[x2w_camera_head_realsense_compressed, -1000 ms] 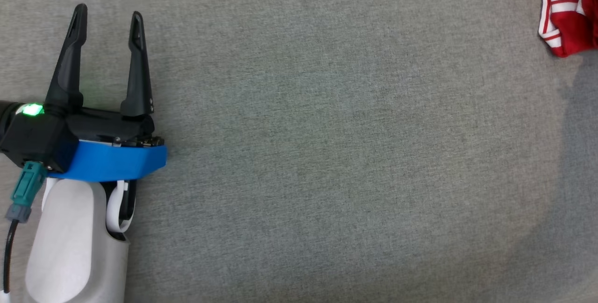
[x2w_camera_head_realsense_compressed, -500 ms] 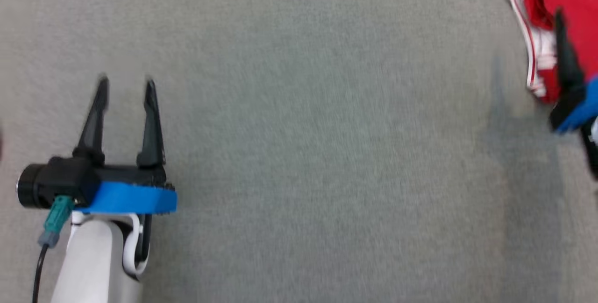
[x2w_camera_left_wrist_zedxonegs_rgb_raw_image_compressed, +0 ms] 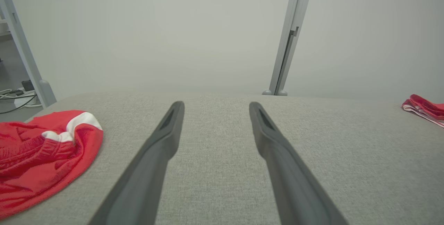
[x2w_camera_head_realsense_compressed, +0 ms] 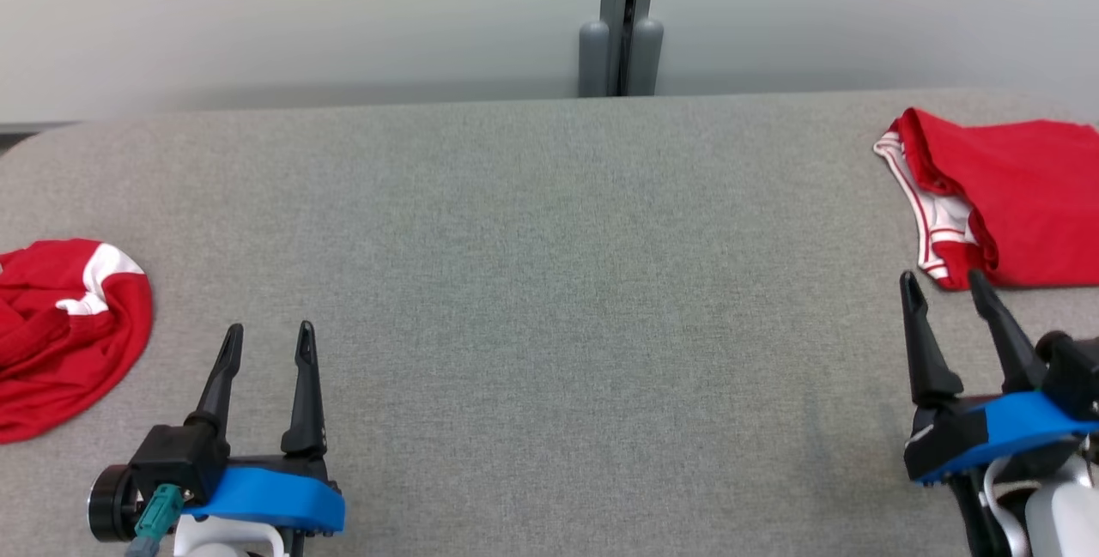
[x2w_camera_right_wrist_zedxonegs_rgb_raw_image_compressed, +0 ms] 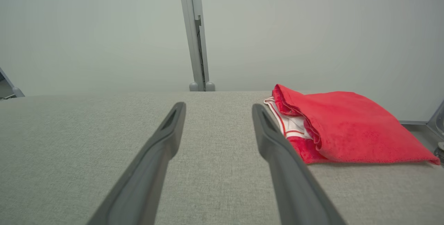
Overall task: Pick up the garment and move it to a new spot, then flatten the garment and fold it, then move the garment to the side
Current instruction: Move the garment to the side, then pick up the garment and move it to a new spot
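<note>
A crumpled red garment with white patches (x2w_camera_head_realsense_compressed: 60,325) lies at the table's left edge, also seen at the left of the left wrist view (x2w_camera_left_wrist_zedxonegs_rgb_raw_image_compressed: 41,155). My left gripper (x2w_camera_head_realsense_compressed: 268,334) stands open just to its right, fingers apart over bare cloth (x2w_camera_left_wrist_zedxonegs_rgb_raw_image_compressed: 215,105). A second red garment, folded flat with white striped trim (x2w_camera_head_realsense_compressed: 1022,196), rests at the far right. My right gripper (x2w_camera_head_realsense_compressed: 942,281) is open, its tips just short of that garment's near edge. In the right wrist view the folded garment (x2w_camera_right_wrist_zedxonegs_rgb_raw_image_compressed: 347,124) lies right of the empty gripper (x2w_camera_right_wrist_zedxonegs_rgb_raw_image_compressed: 218,106).
The grey cloth-covered table (x2w_camera_head_realsense_compressed: 549,282) stretches wide between the two garments. Its far edge meets a pale wall with a grey post (x2w_camera_head_realsense_compressed: 620,16). Cables lie on the floor past the left end (x2w_camera_left_wrist_zedxonegs_rgb_raw_image_compressed: 14,96).
The head camera has tilted up, so the whole picture shifted: wall, both garments and both grippers are now in frame. The right gripper, before over the folded garment, now sits just before it.
</note>
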